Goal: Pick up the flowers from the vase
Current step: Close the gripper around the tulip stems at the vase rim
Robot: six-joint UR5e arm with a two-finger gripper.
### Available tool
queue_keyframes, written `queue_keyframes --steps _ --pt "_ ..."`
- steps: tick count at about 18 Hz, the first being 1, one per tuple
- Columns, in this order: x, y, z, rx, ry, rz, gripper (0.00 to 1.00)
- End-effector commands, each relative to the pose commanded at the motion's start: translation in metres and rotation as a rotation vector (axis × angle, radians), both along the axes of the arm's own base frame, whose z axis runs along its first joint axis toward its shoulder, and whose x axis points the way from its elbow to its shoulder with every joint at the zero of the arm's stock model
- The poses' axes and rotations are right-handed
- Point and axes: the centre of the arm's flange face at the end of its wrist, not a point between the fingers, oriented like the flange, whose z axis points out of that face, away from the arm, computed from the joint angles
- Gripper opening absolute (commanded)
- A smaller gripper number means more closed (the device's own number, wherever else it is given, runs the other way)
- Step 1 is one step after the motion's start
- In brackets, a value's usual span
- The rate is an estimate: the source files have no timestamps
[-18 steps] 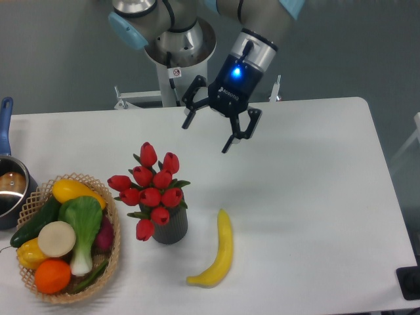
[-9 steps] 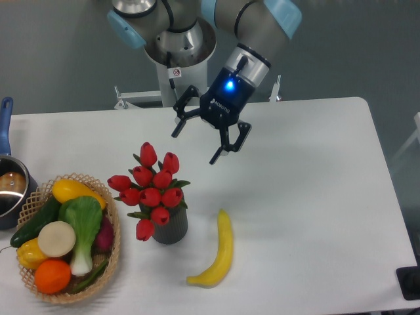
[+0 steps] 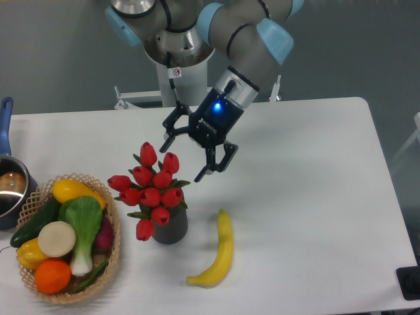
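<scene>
The flowers are sitting in the vase at centre-left; the claw, spread, is hovering just above-right, risking tipping it.

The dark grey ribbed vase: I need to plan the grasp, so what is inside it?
Red tulip buds with green leaves spill from the dark grey ribbed vase. Their stems and the vase's interior are covered by the blooms.

Even bright overhead light on my white table; soft faint shadows; mild glare on pot; sharp focus, no blur.
</scene>
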Motion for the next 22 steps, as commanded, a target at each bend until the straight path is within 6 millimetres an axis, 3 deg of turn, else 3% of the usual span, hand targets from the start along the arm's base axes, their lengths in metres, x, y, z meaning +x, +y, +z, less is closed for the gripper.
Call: queue_keyframes --steps 8,22 --pt "-0.003 0.019 -0.008 0.007 0.012 -0.028 1.0" --pt "0.01 0.047 -0.022 0.023 0.01 -0.088 1.0"
